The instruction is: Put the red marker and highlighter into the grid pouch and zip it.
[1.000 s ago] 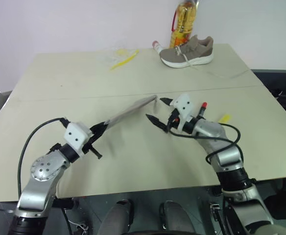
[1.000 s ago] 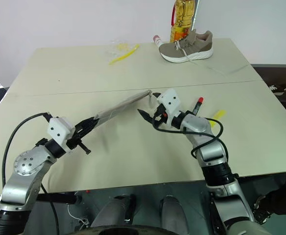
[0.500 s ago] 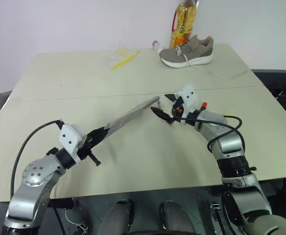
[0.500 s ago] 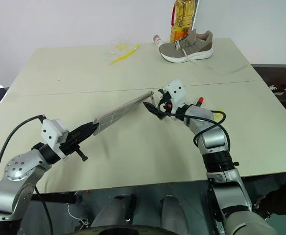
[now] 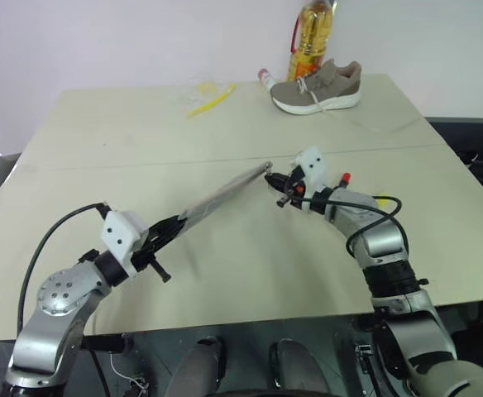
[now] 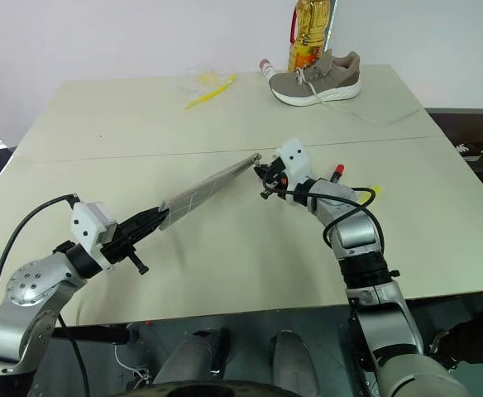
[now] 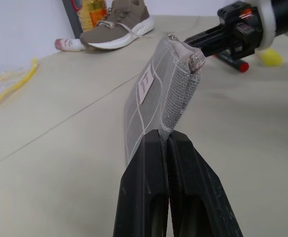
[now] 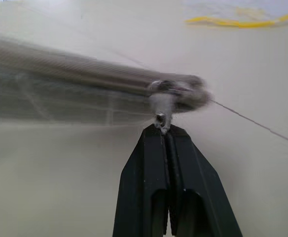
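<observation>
My arms are brushed silver metal with round bolted joint housings. Behind each pair of slim black jaws sits a white boxy wrist block, and a black cable loops back from that block along each forearm. Dark collars ring the wrists.

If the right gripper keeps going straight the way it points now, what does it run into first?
The grid pouch. The right gripper is shut at the zipper pull on the pouch's far end, so pushing on would press straight into that end, held by the left gripper. Depth beyond is unclear.
</observation>
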Available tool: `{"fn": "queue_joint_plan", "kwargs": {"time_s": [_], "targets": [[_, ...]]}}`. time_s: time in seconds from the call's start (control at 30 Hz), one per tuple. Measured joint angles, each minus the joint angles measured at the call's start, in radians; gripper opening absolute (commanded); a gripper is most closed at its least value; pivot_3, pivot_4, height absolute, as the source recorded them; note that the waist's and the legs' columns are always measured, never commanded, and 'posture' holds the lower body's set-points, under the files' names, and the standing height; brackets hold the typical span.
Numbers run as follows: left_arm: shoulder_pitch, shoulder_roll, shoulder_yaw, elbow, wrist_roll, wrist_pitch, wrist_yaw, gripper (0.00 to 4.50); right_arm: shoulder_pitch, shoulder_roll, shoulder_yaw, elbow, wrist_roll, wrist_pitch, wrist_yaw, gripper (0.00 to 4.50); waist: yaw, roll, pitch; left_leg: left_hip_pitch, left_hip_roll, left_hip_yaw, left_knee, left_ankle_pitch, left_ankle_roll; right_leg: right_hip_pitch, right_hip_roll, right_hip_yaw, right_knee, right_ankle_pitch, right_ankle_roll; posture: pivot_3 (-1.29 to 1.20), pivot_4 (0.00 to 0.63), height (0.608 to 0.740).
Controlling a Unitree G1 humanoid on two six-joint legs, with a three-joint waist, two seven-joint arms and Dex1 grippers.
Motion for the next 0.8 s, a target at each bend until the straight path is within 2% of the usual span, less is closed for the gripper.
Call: {"fn": "queue_joint_plan", "kwargs": {"time_s": [0.23, 0.37, 0.6, 0.8], "targets": [[-0.123, -0.149, -0.180, 0.129, 0.181, -0.059, 0.091, 0.00, 0.049, -0.073, 0.109, -0.183, -0.055, 0.002, 0.077, 0.05, 0.002, -0.001, 0.000, -0.001, -0.001, 0.000, 0.002, 0.000, 0.000, 0.001, -0.001, 0.000, -0.001, 0.002, 0.003, 0.00, 0.150, 0.740], [-0.184, -0.217, -0.257, 0.212, 0.262, -0.106, 0.132, 0.00, 0.057, -0.110, 0.118, -0.282, -0.057, 0.031, 0.114, 0.05, 0.001, -0.001, 0.000, -0.001, -0.001, 0.000, 0.002, 0.000, 0.000, 0.001, 0.000, 0.000, 0.000, 0.002, 0.003, 0.00, 0.150, 0.740], [-0.271, -0.299, -0.295, 0.341, 0.321, -0.180, 0.168, 0.00, 0.085, -0.162, 0.146, -0.436, -0.029, 0.089, 0.200, 0.05, 0.001, -0.002, 0.000, -0.002, 0.000, 0.000, 0.002, 0.000, 0.000, 0.002, 0.000, -0.001, 0.000, 0.002, 0.004, 0.00, 0.150, 0.740], [-0.275, -0.340, -0.308, 0.372, 0.339, -0.209, 0.186, 0.00, 0.100, -0.189, 0.154, -0.465, -0.031, 0.111, 0.208, 0.05, 0.002, -0.002, 0.000, -0.002, -0.001, 0.000, 0.003, 0.000, 0.000, 0.002, 0.000, -0.001, 0.000, 0.002, 0.004, 0.00, 0.150, 0.740]]}}
